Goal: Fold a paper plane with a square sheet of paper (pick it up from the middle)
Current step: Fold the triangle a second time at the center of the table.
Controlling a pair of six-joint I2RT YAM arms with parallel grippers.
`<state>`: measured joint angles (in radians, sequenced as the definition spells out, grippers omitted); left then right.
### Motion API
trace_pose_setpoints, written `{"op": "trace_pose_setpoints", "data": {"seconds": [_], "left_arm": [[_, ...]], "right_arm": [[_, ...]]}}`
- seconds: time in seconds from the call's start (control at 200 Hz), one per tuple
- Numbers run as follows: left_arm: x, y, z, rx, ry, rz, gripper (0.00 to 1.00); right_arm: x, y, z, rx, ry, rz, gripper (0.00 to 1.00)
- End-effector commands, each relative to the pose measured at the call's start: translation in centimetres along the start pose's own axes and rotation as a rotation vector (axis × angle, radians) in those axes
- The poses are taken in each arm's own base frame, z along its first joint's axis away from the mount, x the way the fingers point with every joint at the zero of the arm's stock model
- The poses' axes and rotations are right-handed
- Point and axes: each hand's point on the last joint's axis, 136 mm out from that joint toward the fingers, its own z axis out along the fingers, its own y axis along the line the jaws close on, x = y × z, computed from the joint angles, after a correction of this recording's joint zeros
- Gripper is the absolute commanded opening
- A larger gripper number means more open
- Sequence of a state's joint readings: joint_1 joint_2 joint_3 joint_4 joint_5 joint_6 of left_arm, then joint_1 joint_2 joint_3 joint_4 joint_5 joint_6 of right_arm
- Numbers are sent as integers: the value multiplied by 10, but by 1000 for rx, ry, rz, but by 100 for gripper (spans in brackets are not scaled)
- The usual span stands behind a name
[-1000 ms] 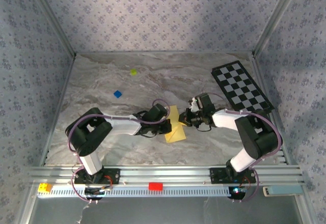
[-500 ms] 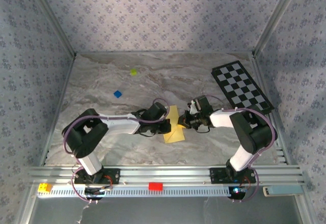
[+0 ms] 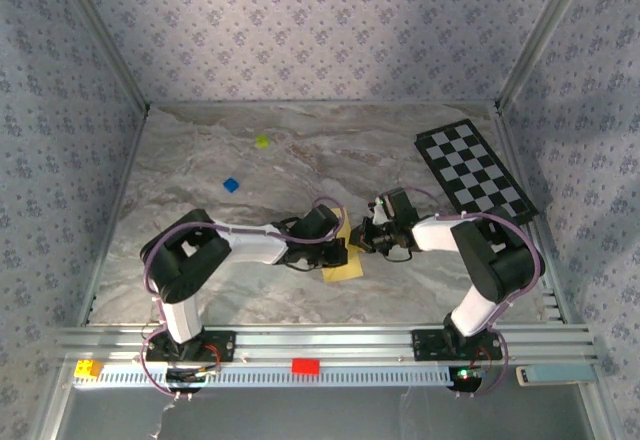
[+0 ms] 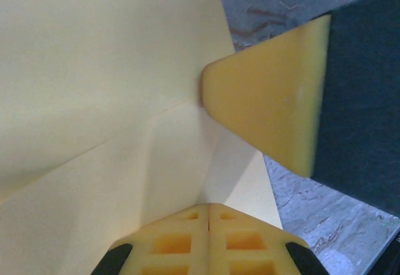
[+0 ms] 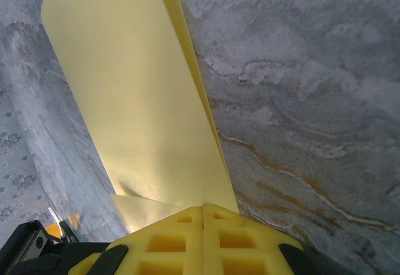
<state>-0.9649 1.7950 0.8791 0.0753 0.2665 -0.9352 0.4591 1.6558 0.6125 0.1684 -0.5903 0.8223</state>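
Where the two arms meet mid-table (image 3: 200, 170), the folded yellow sheet (image 3: 345, 268) sits with its long axis running roughly near-to-far. The left gripper (image 4: 209, 215) and right gripper (image 5: 203, 215) are each fully closed, the left pressing on the sheet and the right pinching it.

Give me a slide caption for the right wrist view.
Shut right gripper pinches the folded yellow paper, marbled tabletop behind.
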Motion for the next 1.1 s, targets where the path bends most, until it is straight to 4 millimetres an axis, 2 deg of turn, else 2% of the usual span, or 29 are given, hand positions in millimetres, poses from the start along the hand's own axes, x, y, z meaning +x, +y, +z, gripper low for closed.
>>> {"op": "trace_pose_setpoints", "data": {"seconds": [0.0, 0.165, 0.25, 0.45, 0.585, 0.685, 0.825, 0.935, 1.094], "left_arm": [[24, 16, 5, -43, 39, -34, 0], [31, 16, 5, -28, 30, -35, 0], [29, 17, 5, -28, 19, -33, 0], [23, 12, 4, -14, -7, -15, 0], [22, 12, 3, -13, -15, -7, 0], [21, 11, 3, -9, -19, -8, 0], [18, 6, -1, 3, -30, -3, 0], [18, 1, -7, 17, -30, -13, 0], [25, 9, -12, -4, -30, -36, 2]], "right_arm": [[15, -37, 3, 129, 16, 64, 0], [14, -35, 3, 114, 16, 63, 0], [10, -24, -2, 77, 5, 42, 0], [4, 17, -24, -21, -22, -70, 2], [11, 29, -22, -58, 12, -108, 3], [20, 23, -10, -40, 62, -90, 1], [28, -16, 2, 80, 78, 2, 0], [24, -39, 2, 141, 46, 40, 0], [23, -42, -1, 126, 41, 39, 0]]}}
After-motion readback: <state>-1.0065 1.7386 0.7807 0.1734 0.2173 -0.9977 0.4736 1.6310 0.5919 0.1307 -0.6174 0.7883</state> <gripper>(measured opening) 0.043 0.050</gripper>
